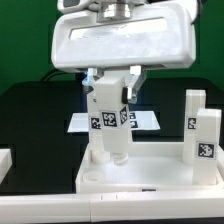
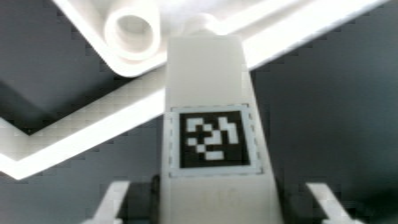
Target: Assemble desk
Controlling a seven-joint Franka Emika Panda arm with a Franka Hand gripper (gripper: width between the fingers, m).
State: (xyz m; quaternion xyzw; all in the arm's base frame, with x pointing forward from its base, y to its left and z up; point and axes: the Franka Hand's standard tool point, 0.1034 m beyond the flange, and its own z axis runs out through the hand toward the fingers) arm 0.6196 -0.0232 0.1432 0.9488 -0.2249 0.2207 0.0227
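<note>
- Fingers (image 1: 93, 76) of the gripper (image 1: 113, 77) are seen part-way open, closed against the two sides of an upright white leg (image 1: 109, 120), which is clamped between them near its upper end.
- From the wrist view the same leg (image 2: 215, 120) is seen running straight away from between the fingers (image 2: 118, 198), with one black-and-white square tag on the face turned to the camera.
- Below the fingers, the leg's lower end is seen hanging free above a corner of the desk top (image 1: 150, 175), a wide flat white rectangle with a raised rim lying on the black table (image 1: 30, 110); the leg is not seated there.
- Beyond the leg's far end in the wrist view, the rimmed corner of the desk top (image 2: 125, 35) is seen with a round socket in it.
- Two tags are carried on the held leg's faces in the exterior view.
- Off to the exterior view's right of the fingers, two further white square-section legs (image 1: 201, 135) are seen standing upright on the desk top, each tagged.
- Behind the fingers, the marker board (image 1: 145, 120) lies flat on the table.
- No container is shown other than the rimmed top itself.
</note>
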